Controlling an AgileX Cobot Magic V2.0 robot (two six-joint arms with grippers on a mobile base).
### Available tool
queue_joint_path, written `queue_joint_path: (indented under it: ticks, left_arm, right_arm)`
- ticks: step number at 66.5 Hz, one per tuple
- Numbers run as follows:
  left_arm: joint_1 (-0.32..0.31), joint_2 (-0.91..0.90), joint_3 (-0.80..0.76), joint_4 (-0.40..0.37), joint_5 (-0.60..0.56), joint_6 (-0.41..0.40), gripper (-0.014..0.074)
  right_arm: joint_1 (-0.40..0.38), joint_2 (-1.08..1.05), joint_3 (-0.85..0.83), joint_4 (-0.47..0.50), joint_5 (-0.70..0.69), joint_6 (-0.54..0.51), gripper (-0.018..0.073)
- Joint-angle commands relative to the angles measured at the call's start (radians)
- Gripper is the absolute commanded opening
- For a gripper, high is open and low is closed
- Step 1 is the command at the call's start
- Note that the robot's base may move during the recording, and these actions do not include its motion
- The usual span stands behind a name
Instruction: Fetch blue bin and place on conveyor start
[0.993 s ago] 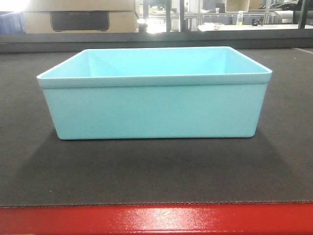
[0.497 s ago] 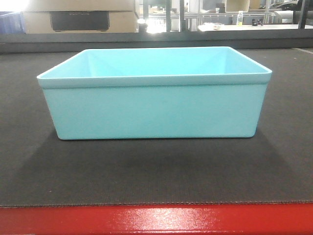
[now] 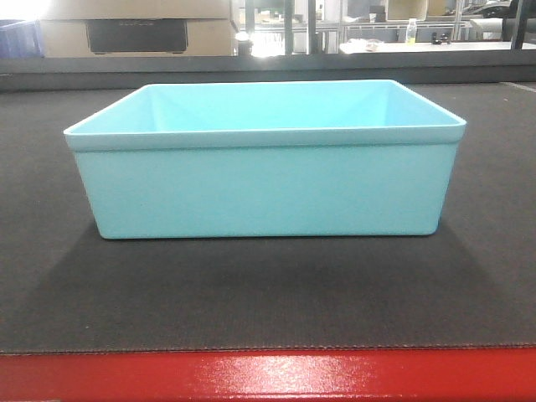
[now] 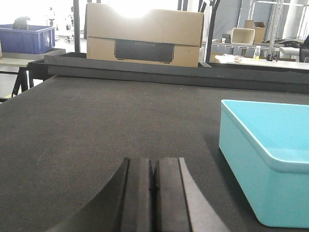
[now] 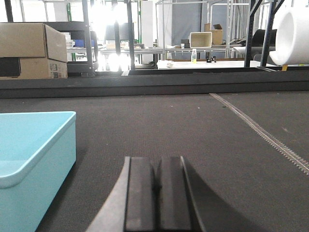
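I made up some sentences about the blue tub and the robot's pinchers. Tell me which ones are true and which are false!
1. The blue bin sits on the dark belt. True.
2. The blue bin is full of toys. False: nothing shows inside it.
3. The left gripper is squeezing the bin. False: its jaws are shut on nothing, beside the bin and apart from it.
4. The right gripper is shut. True.
5. A red frame edges the belt in front of the bin. True.
6. The bin lies tipped on its side. False: it stands upright, open end up.
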Motion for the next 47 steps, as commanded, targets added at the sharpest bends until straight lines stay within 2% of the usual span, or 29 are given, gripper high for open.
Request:
queue_joint_path:
  ticks: [1, 47]
  left_arm:
    - [0.005, -0.006, -0.003, -0.002, -0.019, 0.005, -0.0111]
    - [0.005, -0.006, -0.003, -0.002, -0.019, 0.005, -0.0111]
  right_arm:
    - [-0.004, -0.003, 0.000, 0.004, -0.016, -0.007, -0.0162]
    - [-0.004, -0.003, 0.000, 0.004, -0.016, -0.007, -0.0162]
